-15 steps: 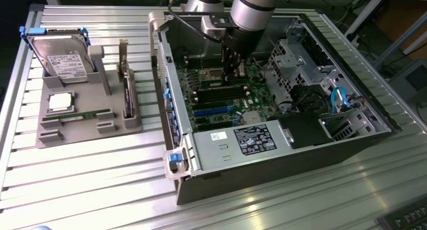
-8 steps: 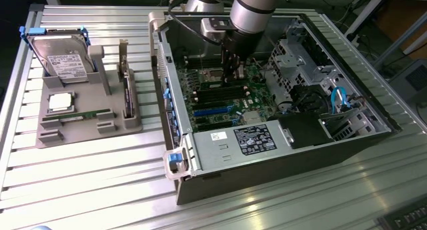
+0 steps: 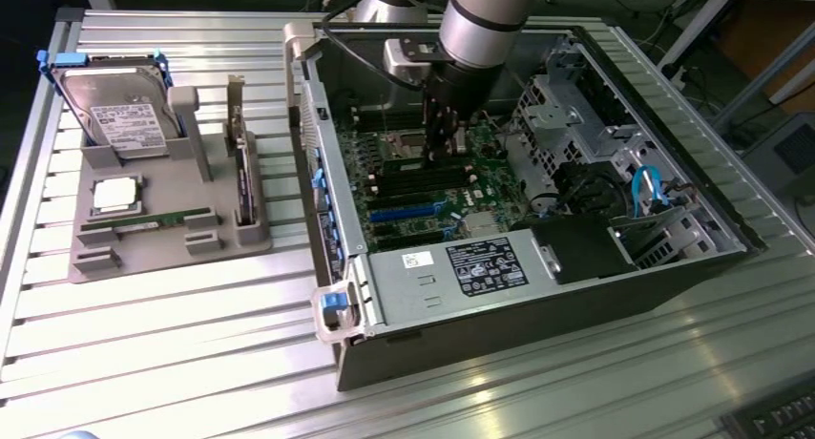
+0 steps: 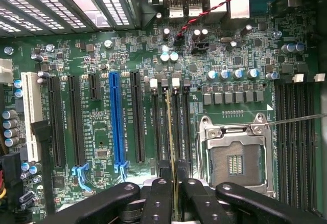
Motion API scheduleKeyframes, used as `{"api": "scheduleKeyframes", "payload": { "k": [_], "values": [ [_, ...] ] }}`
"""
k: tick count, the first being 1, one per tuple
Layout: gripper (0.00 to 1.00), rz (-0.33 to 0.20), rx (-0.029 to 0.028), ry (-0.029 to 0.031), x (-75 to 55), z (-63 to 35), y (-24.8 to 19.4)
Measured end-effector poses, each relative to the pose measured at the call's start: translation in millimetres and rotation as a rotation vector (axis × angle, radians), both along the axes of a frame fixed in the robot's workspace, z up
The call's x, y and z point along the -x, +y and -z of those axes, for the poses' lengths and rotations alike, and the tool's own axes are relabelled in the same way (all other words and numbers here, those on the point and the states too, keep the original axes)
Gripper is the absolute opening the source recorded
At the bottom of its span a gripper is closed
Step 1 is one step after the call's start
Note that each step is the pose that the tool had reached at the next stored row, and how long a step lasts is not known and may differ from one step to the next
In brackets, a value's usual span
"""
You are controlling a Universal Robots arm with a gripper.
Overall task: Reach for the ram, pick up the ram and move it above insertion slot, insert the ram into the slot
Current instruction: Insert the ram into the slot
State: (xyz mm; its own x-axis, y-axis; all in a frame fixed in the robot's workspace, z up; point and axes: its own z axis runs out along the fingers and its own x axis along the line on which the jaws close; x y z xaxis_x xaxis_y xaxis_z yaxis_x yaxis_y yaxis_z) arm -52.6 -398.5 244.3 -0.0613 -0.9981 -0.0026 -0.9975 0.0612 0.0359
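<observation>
While the gripper (image 4: 173,193) fingers (image 4: 156,201) clamp the ram (image 4: 171,132) edge-on between them, the stick stands in line over a black slot (image 4: 164,124) beside the processor socket (image 4: 235,155); beyond, a blue expansion socket (image 4: 117,119) and rear ports (image 4: 199,6).

ext high oblique, wrist close, share motherboard (image 3: 433,186)

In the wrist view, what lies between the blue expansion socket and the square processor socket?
A long black socket, then the memory slots with pale end latches. The ram, edge-on and gripped in the gripper, stands over them, as the wrist view shows.
</observation>
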Motion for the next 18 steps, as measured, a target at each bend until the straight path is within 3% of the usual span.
{"api": "scheduleKeyframes", "payload": {
  "k": [10, 18],
  "values": [
    [0.14, 0.0, -0.0001, 0.0, 0.0, 1.3, -4.3],
    [0.14, 0.0, 0.0002, 0.0001, 0.0, 8.6, -4.6]
  ]
}}
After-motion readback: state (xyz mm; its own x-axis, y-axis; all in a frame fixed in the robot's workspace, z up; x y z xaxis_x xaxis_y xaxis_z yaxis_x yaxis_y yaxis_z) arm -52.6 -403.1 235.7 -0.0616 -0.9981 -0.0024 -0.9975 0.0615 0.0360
